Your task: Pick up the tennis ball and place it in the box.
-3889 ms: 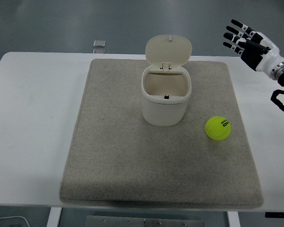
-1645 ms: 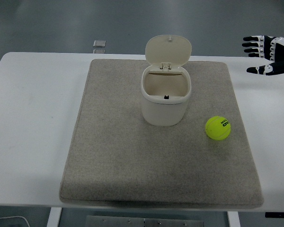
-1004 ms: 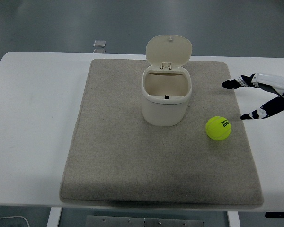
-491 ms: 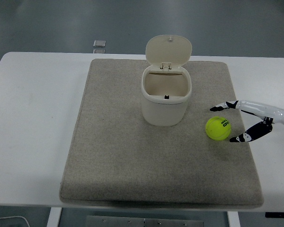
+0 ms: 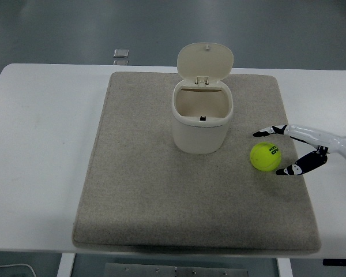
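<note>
A: Where's the tennis ball (image 5: pixel 265 157)?

B: On the grey mat (image 5: pixel 138 190), right of the open-lidded box (image 5: pixel 202 118). The right robot hand (image 5: pixel 303 149) brackets it, fingers spread, holding nothing.

A: Handling?

B: Likely light, fuzzy, springy, prone to rolling; pinch across its widest middle.

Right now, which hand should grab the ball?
The right hand. Its open fingers already sit on either side of the ball on the mat, not yet closed on it. The left hand is out of view.
</note>
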Tool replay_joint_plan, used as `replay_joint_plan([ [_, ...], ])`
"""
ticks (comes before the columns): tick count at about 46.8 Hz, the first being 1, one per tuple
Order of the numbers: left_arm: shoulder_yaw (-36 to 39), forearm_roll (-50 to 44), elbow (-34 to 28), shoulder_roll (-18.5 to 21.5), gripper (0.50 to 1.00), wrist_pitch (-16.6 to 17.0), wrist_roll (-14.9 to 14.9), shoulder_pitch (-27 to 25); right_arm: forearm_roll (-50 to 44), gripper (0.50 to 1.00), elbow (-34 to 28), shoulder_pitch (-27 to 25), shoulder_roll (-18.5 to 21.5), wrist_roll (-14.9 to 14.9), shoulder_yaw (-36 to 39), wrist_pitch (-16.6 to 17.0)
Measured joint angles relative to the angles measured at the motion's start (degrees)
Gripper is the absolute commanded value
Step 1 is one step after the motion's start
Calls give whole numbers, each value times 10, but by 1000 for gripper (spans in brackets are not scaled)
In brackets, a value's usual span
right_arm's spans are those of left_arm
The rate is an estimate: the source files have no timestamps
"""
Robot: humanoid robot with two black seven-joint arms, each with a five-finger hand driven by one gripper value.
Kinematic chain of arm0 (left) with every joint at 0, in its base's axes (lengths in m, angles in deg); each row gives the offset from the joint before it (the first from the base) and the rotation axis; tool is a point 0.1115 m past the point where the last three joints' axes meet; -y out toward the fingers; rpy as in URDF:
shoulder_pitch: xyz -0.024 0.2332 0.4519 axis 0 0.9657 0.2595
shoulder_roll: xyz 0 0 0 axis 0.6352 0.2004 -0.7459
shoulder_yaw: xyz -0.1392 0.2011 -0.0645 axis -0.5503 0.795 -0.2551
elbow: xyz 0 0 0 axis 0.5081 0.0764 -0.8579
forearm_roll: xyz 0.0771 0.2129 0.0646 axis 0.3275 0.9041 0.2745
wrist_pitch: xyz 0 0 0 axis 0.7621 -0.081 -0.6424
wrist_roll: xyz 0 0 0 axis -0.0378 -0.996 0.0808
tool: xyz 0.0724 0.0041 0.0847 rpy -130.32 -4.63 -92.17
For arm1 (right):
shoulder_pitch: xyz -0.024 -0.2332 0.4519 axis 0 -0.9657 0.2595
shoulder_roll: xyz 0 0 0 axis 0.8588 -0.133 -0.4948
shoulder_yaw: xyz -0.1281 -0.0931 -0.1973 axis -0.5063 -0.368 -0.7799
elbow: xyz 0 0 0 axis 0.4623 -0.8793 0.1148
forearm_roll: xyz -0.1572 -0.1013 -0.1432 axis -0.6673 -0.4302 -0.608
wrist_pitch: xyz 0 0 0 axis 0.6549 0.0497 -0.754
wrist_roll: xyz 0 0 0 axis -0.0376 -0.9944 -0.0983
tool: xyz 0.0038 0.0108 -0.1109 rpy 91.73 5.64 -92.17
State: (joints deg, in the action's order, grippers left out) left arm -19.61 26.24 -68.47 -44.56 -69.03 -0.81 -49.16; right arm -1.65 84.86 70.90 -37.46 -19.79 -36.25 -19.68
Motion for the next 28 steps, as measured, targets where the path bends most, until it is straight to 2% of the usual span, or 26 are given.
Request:
replay_joint_plan([
  [8,0,0,0,0,992,0,0,0,-9,899,-4,-3,3,0,0,-7],
  [14,0,0,0,0,992,0,0,0,-9,864,-6,-3,9,0,1,-7],
  [18,0,0,0,0,992,0,0,0,-9,809,-7,-3,10,0,2,-7],
  [22,0,0,0,0,992,0,0,0,-10,721,-8,-3,14,0,2,-7],
  [25,0,0,0,0,992,0,0,0,-13,697,-11,-2,17,0,2,-7],
  [28,0,0,0,0,992,0,0,0,-17,697,-12,-2,18,0,1,-7],
])
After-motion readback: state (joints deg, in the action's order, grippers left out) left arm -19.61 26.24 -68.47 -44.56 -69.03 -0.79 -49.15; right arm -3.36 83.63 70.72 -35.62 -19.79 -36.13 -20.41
